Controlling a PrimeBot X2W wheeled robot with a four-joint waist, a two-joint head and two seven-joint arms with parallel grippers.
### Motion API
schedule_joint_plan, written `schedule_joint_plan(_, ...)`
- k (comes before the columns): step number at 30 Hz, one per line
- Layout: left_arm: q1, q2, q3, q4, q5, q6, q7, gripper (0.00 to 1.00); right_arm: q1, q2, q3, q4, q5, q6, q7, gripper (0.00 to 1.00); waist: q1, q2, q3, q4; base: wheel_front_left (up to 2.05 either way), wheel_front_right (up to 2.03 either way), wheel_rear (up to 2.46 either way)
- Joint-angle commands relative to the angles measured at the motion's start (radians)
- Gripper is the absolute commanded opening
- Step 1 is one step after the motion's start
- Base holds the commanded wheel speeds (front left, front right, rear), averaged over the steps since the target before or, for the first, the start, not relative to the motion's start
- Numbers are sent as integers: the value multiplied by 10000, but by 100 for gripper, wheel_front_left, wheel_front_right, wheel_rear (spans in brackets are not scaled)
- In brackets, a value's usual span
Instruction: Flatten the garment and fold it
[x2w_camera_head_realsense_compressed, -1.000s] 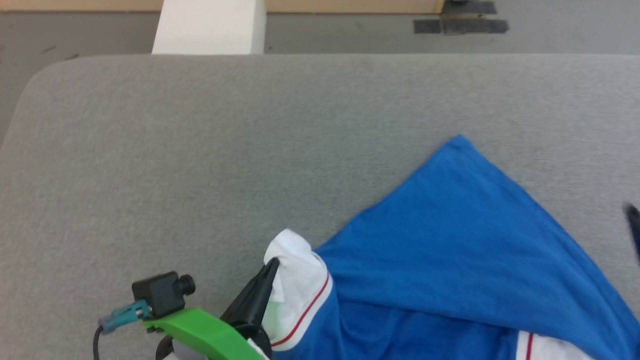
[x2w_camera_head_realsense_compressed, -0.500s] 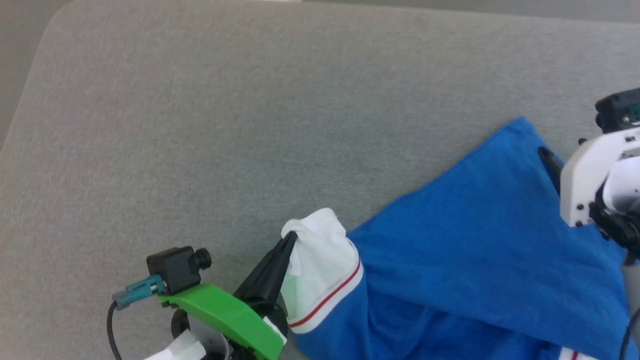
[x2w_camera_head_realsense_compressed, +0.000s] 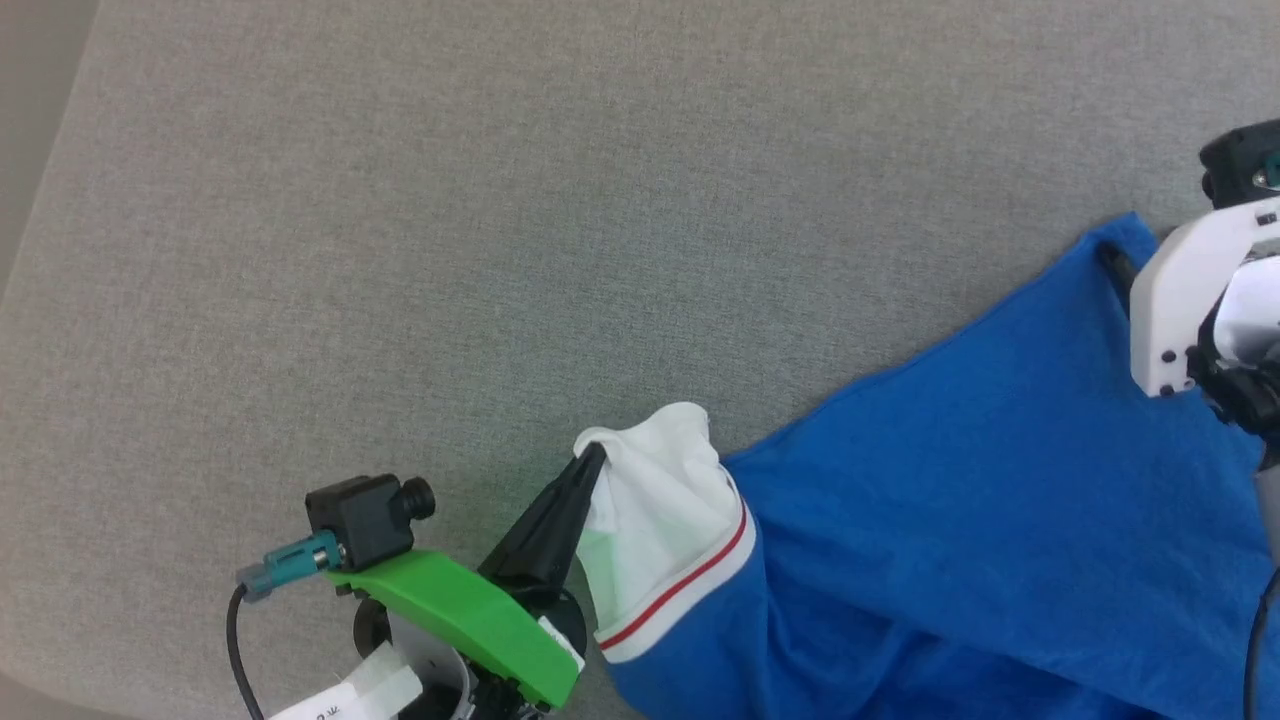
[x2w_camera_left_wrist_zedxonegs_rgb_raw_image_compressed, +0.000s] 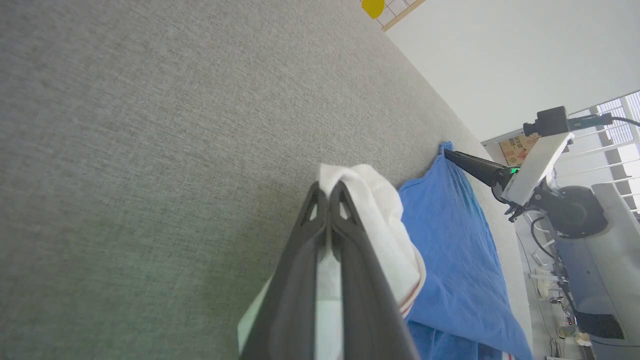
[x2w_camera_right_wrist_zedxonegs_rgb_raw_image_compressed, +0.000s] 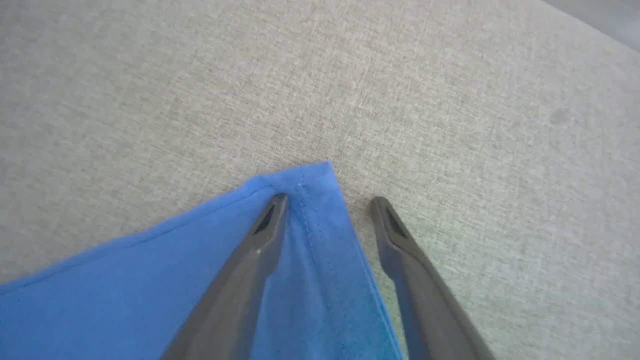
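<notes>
The garment (x2w_camera_head_realsense_compressed: 950, 520) is a royal-blue T-shirt with a white sleeve (x2w_camera_head_realsense_compressed: 660, 530) edged in a red stripe. It lies on the grey cloth-covered table (x2w_camera_head_realsense_compressed: 400, 250), spread toward the right. My left gripper (x2w_camera_head_realsense_compressed: 595, 462) is shut on the tip of the white sleeve and holds it a little off the surface; in the left wrist view the sleeve (x2w_camera_left_wrist_zedxonegs_rgb_raw_image_compressed: 380, 225) drapes over the shut left gripper (x2w_camera_left_wrist_zedxonegs_rgb_raw_image_compressed: 327, 186). My right gripper (x2w_camera_right_wrist_zedxonegs_rgb_raw_image_compressed: 330, 200) stands open at the far blue hem corner (x2w_camera_right_wrist_zedxonegs_rgb_raw_image_compressed: 310, 180), one finger on the cloth and one on the bare table.
The table's left edge (x2w_camera_head_realsense_compressed: 35, 240) runs down the head view, with floor beyond it. A wide stretch of grey surface lies between and beyond the two grippers. In the left wrist view the right arm (x2w_camera_left_wrist_zedxonegs_rgb_raw_image_compressed: 540, 160) reaches in from the right.
The head camera has tilted down, shifting the whole picture. My right arm came in from the right and reached the far blue corner. The left gripper stays shut on the white sleeve.
</notes>
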Motion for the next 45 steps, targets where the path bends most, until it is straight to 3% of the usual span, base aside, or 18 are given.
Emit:
schedule_joint_plan(1,-216,-50,57,35,54,-26,-73,0,165,58,238,330,127,-11,186,0,0,0,-21,-68,0,0,0)
schedule_joint_plan(8,-202,-49,286,120,-117,2,-188,0,115,0,145,253,280,-11,-235,0,0,0,-403,-372,0,0,0)
schedule_joint_plan(19,-1130,189,1313,262,317,315,-898,0,552,805,-1269,-709,584,-11,-2335,0,0,0,-2019,-1000,0,0,0)
schedule_joint_plan(26,-3022,994,1498,507,1173,584,-256,0,445,1188,-1836,-2017,521,-11,-2578,0,0,0,-3205,-1289,0,0,0)
schedule_joint_plan(34,-6012,1808,1238,1668,1961,409,842,0,-697,1303,-1589,-2544,163,-11,-2485,0,0,0,-4195,-1494,0,0,0)
schedule_joint_plan(45,-9634,1443,1234,4951,2086,318,935,0,-3131,1417,-997,-1036,-252,-11,-2098,0,0,0,-4492,-1770,0,0,0)
